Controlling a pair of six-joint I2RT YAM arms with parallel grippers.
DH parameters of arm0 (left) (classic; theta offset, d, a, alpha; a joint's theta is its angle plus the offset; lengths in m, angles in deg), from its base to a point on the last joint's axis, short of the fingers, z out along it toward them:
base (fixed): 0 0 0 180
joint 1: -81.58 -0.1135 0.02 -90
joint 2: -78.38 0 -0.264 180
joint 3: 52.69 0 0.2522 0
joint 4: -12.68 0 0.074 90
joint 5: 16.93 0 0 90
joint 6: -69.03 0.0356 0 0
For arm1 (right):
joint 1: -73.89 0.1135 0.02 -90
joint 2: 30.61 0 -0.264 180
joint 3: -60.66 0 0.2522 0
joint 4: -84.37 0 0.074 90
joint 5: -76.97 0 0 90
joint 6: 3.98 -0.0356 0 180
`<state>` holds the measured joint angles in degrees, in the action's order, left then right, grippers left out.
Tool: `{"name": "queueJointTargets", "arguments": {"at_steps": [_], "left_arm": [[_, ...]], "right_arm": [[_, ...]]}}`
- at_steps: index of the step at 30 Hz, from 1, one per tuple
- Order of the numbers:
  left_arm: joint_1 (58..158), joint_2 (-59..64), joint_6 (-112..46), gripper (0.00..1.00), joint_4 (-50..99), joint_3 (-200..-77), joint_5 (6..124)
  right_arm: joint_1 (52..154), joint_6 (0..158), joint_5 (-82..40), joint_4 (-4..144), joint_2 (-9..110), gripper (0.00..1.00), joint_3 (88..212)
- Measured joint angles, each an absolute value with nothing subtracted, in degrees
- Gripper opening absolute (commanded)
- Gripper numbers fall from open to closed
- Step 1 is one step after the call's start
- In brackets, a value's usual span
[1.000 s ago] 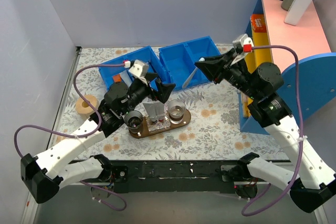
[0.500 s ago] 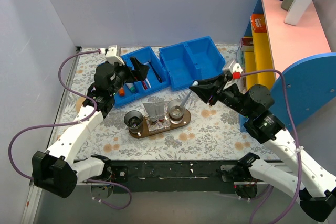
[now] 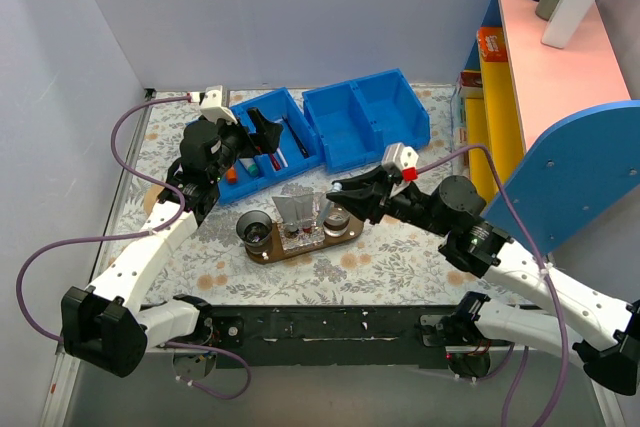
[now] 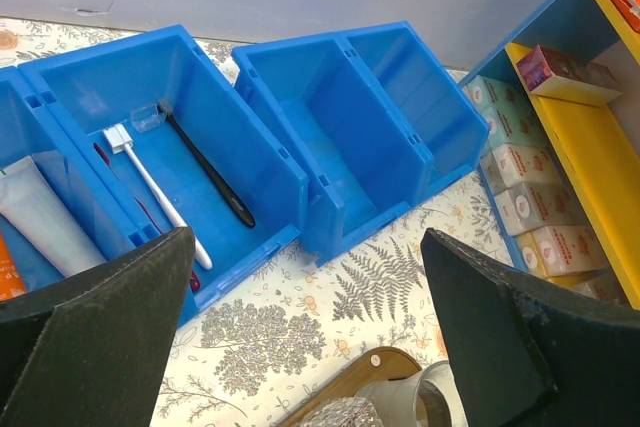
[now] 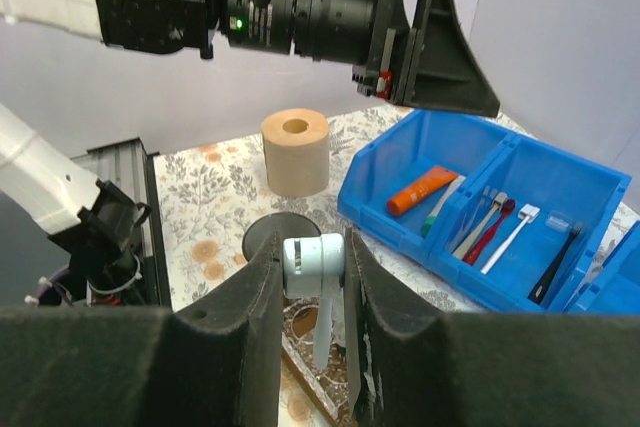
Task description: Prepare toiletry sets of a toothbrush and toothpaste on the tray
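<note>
Floral table (image 3: 395,265), tray (image 3: 275,254) ctr, grey walls (image 3: 300,7), shelf (image 3: 560,57) rt

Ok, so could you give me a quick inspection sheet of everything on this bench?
Surface: floral table.
Job's things: toothbrush held over the tray; toothpaste not told apart among tubes.
Clutter: two blue bins, brushes and tubes in the left one; tan roll; two cups on the tray.
Grippers: left gripper open above the bins; right gripper shut on the toothbrush.
Cables: purple cables along both arms.
Surroundings: shelf with boxes, right side.
</note>
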<state>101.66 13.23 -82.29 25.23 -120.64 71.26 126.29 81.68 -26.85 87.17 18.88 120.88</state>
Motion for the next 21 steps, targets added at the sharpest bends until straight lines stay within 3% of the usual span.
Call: {"name": "queueJointTargets", "arguments": {"at_steps": [21], "left_arm": [[101.61,12.77,-82.62,0.98,25.12,-120.49,71.5]], "right_arm": [[129.13,87.1,-24.01,95.82,24.76,0.01,115.61]]}}
